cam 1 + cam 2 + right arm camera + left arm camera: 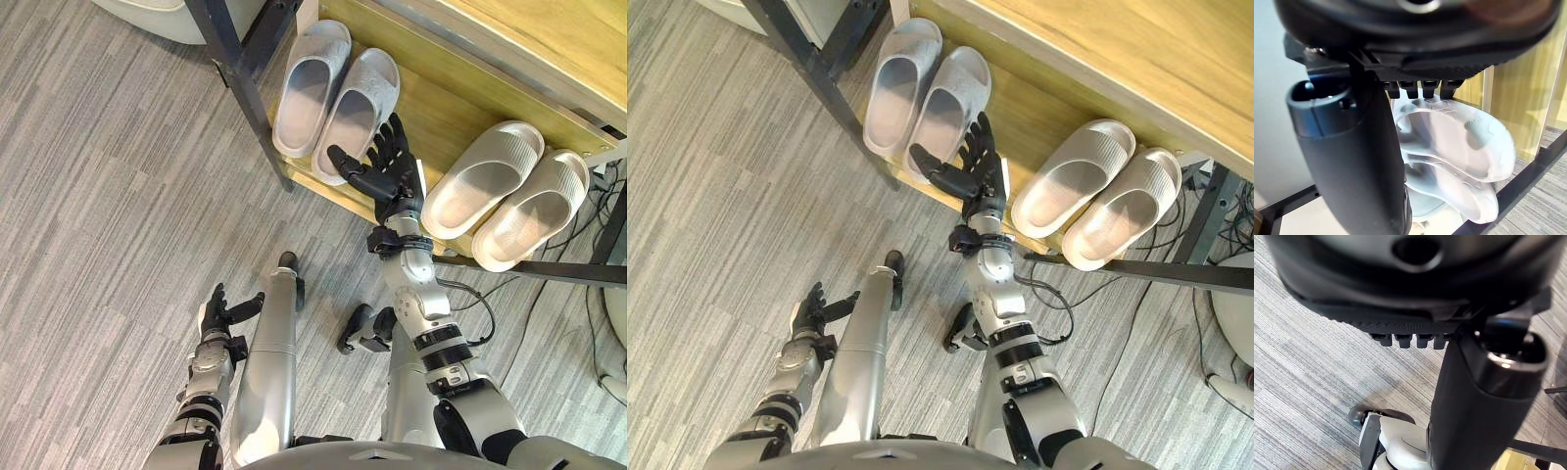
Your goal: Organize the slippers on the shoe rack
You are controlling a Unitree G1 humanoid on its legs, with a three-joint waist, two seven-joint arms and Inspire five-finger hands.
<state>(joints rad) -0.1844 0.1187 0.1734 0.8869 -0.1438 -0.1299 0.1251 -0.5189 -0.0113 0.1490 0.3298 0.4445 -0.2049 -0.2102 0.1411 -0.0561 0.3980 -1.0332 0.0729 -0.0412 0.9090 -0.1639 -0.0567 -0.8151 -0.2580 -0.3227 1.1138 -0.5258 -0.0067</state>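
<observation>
Two pairs of slippers lie on the wooden shelf (441, 113) of the shoe rack. The grey pair (333, 98) is at the shelf's left end, side by side, toes pointing in. The beige pair (509, 191) rests further right, its heels over the front edge. My right hand (390, 174) is open at the shelf's front edge, between the two pairs. Its thumb reaches to the heel of the right grey slipper (358, 113) and its fingers stretch along that slipper's side. The grey pair (1459, 147) shows just past the fingers in the right wrist view. My left hand (217, 313) hangs open low over the floor.
A dark metal post (240, 73) of the rack stands left of the grey pair. A dark bar (549, 269) runs under the beige pair. A higher wooden shelf (549, 39) overhangs the back. Cables (593, 220) trail at the right. Grey plank floor (118, 196) spreads to the left.
</observation>
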